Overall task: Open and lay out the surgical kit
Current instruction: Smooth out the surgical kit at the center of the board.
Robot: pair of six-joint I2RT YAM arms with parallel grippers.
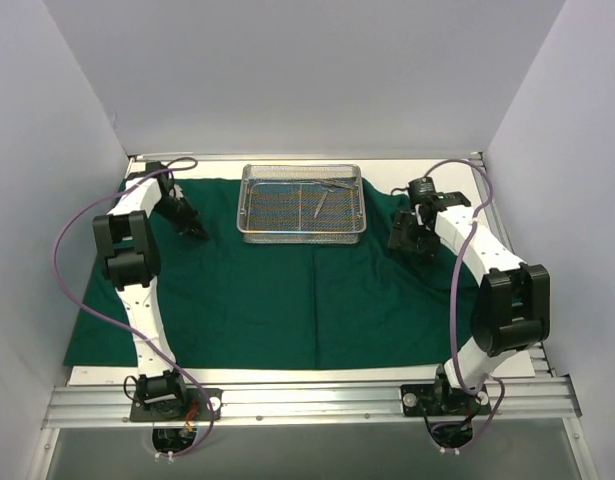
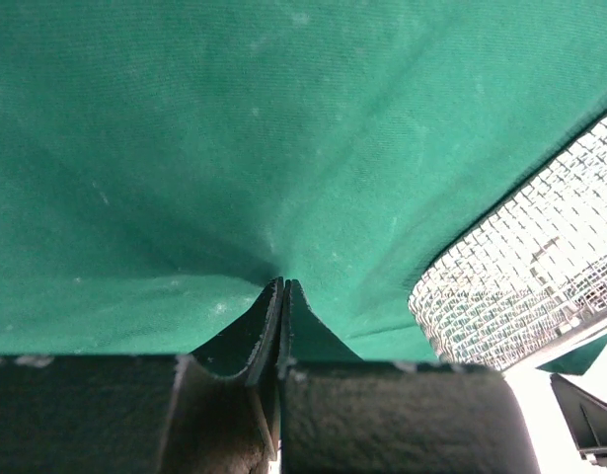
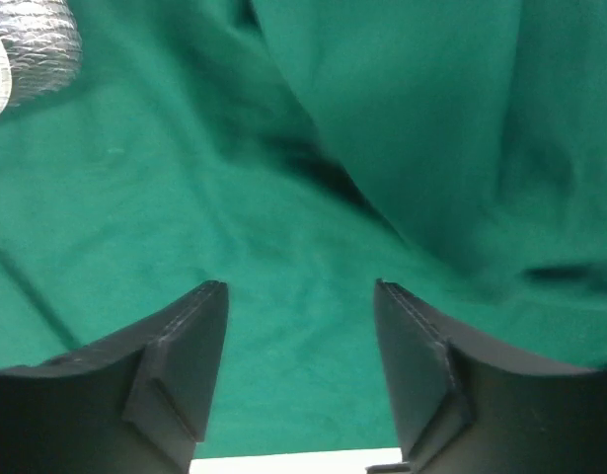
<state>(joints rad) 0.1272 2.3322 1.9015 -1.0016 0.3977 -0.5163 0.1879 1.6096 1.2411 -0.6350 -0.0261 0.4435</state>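
Observation:
The dark green cloth (image 1: 287, 290) of the surgical kit lies spread over most of the table, its right part still creased and folded. The silver wire-mesh tray (image 1: 302, 238) stands on its far middle, with thin metal instruments (image 1: 322, 200) inside. My left gripper (image 1: 197, 232) is down on the cloth to the left of the tray. In the left wrist view my left gripper (image 2: 283, 283) is shut, with folds of cloth (image 2: 283, 128) puckering into its tips, and the tray (image 2: 520, 276) is at the right. My right gripper (image 1: 405, 243) hangs right of the tray. In the right wrist view my right gripper (image 3: 301, 286) is open over creased cloth (image 3: 185, 197), holding nothing.
White walls close in the table on the left, back and right. A strip of white table (image 1: 287, 377) shows along the cloth's near edge, before the metal rail (image 1: 307, 400) carrying the arm bases. A corner of the tray (image 3: 37, 44) shows at the top left of the right wrist view.

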